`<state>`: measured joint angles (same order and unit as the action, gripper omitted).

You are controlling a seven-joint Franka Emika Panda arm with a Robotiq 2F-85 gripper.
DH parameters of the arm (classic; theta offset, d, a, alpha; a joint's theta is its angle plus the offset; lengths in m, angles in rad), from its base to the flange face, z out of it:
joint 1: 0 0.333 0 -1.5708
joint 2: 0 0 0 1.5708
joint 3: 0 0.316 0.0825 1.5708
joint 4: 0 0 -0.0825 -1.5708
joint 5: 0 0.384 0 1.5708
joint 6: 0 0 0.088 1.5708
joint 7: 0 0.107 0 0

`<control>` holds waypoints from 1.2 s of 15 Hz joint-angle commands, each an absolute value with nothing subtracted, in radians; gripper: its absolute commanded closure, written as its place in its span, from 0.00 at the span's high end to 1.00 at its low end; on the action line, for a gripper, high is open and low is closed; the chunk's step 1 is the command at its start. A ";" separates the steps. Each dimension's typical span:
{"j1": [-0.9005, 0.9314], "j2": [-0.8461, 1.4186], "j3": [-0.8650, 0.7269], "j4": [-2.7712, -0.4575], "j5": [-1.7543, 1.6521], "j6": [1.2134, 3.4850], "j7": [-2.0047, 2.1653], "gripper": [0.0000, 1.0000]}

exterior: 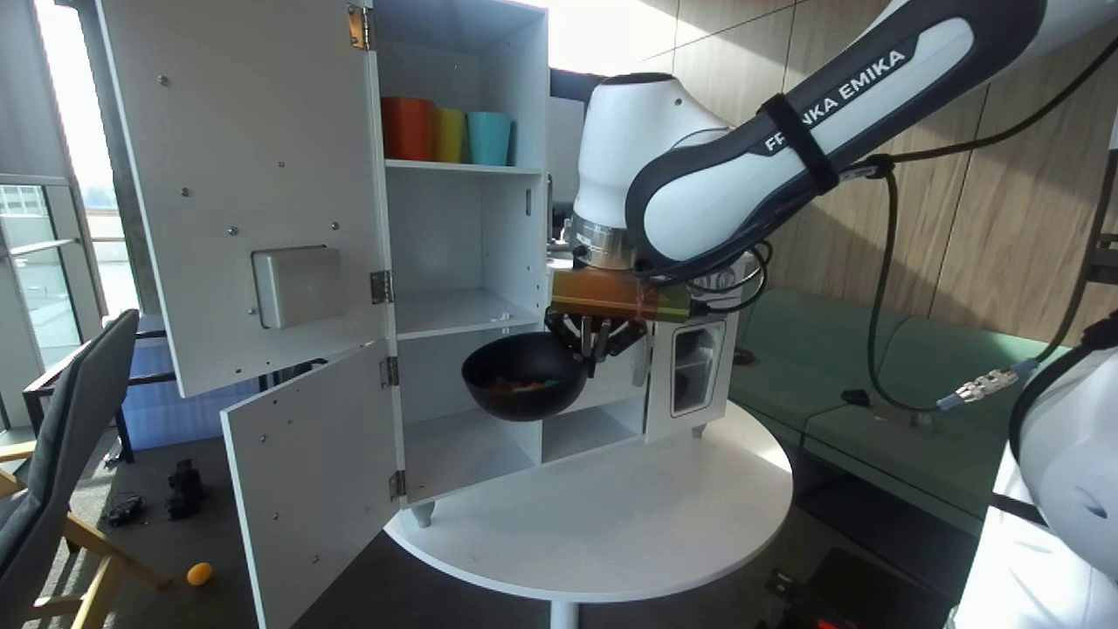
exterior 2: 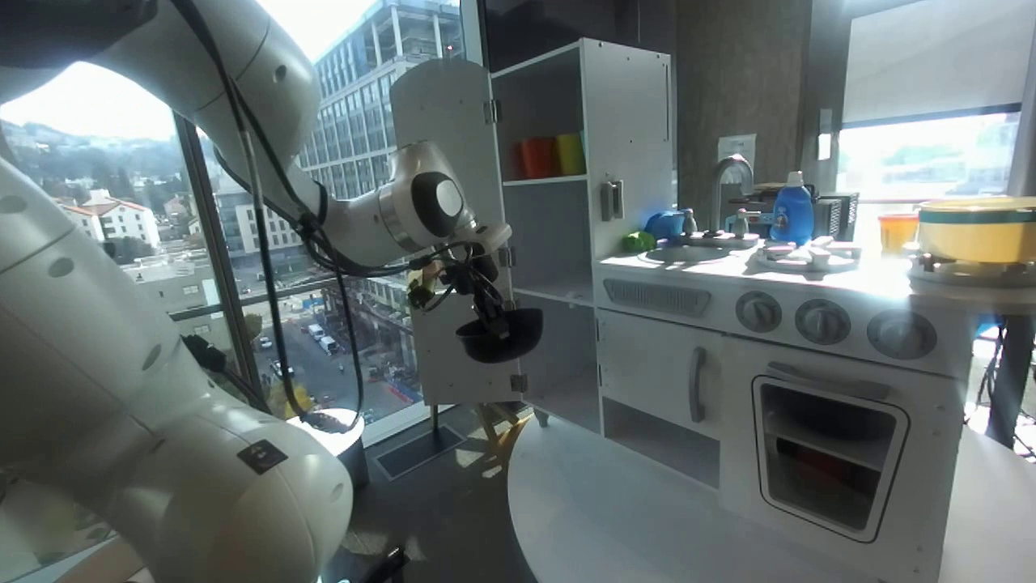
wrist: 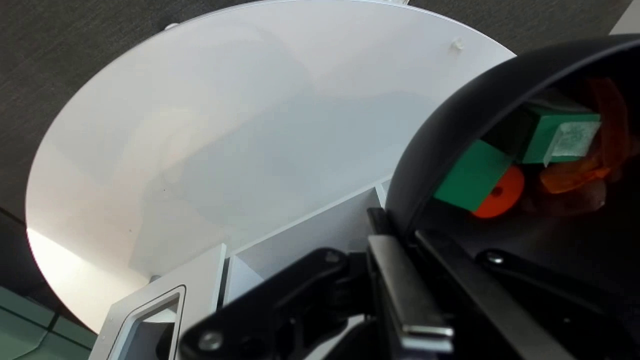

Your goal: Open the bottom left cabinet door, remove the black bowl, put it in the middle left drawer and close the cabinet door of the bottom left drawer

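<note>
Black bowl (exterior: pixel 524 407), clamped by the rim: gripper (wrist: pixel 400 227) pinches its wall from inside and out. Bowl hangs off the gripper toward the open bottom left cabinet door (exterior: pixel 313 472). Middle left drawer (exterior: pixel 437 240) lies that same way from the gripper, deeper in and, I'd judge, a bit higher. So likely lift first, then push in bowl-leading; watch the shelf lip (exterior: pixel 454 329). Door close comes last.

1. An exterior view faces the open cupboard (exterior: pixel 507 236) from the front, with the couch (exterior: pixel 803 358) beyond.
2. An exterior view looks past the arm (exterior 2: pixel 194 494), large and near, obliquely toward the oven (exterior 2: pixel 825 494).
3. The wrist view looks down, right beside the bowl (wrist: pixel 450 120), onto the table (wrist: pixel 240 140).
4. Both exterior views share cupboard, arm, bowl and table.
</note>
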<state>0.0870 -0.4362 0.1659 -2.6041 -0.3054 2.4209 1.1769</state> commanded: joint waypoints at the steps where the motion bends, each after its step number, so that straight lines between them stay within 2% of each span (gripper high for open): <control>1: 0.079 -0.534 0.196 -2.555 -0.244 2.348 1.094 0.01; 6: 0.054 -0.496 0.251 -2.443 -0.240 2.332 1.113 0.01; 12: -0.030 -0.329 0.296 -2.276 -0.301 2.327 1.183 0.01; 18: -0.049 -0.118 0.252 -2.080 -0.356 2.295 1.270 0.01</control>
<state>-0.0536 -0.2271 0.2697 -2.2198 -0.3316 2.3373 1.2180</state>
